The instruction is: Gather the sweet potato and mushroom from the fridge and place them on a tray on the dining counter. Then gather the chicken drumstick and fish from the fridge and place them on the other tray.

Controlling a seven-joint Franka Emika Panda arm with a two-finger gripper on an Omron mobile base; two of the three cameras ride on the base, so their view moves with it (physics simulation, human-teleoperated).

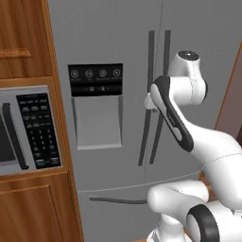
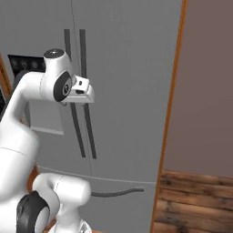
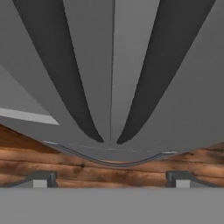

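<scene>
Gripper jaws wide open, empty, close before fridge door handles. Dispenser panel at 9 o'clock from handles. Microwave further left.

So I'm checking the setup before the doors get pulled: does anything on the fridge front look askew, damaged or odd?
Nothing stands out. The fridge doors are shut and flush, both dark bar handles hang straight side by side, and the dispenser panel looks intact. The gripper sits open in front of the handles, holding nothing.
</scene>
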